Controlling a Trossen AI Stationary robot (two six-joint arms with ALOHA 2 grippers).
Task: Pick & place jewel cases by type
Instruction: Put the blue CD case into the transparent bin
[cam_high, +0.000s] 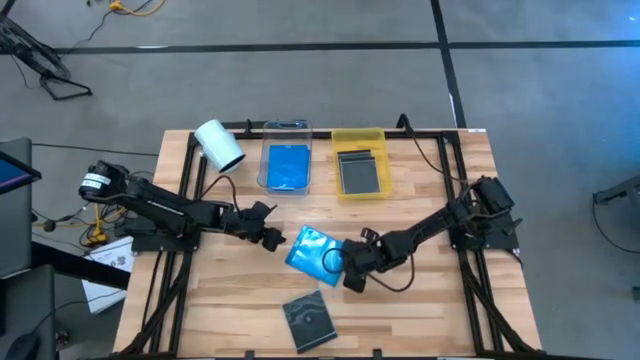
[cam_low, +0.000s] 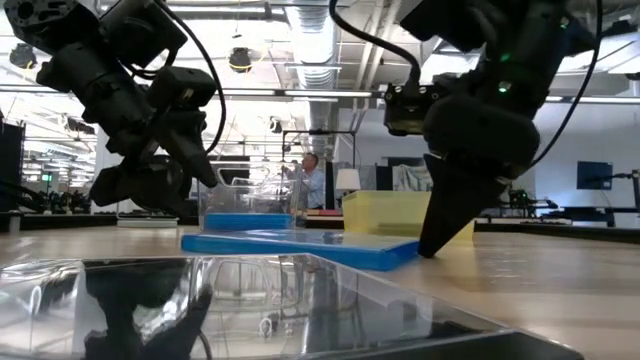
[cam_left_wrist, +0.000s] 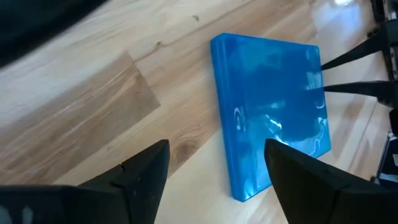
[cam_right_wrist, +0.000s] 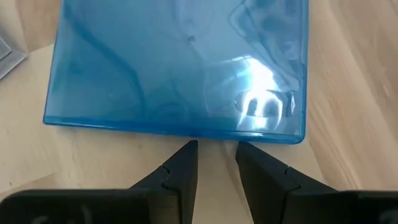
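A translucent blue jewel case (cam_high: 312, 250) lies flat on the wooden table near its middle, also seen in the low view (cam_low: 300, 243). My left gripper (cam_high: 272, 238) is open and hovers just to the case's left, above the table (cam_low: 185, 165); in its wrist view the blue case (cam_left_wrist: 273, 112) lies ahead of the spread fingers. My right gripper (cam_high: 347, 270) stands at the case's right side with its fingers a narrow gap apart (cam_right_wrist: 216, 148). A dark grey case with a disc (cam_high: 308, 318) lies flat nearer the near edge. My right gripper has both fingertips (cam_right_wrist: 186, 152) against one long edge of the blue case (cam_right_wrist: 205, 132), not around it. The fingers slant down from above and from the table's right (cam_low: 440, 225). The case lies flat on the table.
At the far side stand a clear tray (cam_high: 287, 130) holding a blue case and a yellow tray (cam_high: 358, 137) holding a dark case. A white roll (cam_high: 219, 145) lies left of them. Black frame rails run along the table's sides. A person stands far off in the room (cam_low: 312, 180).
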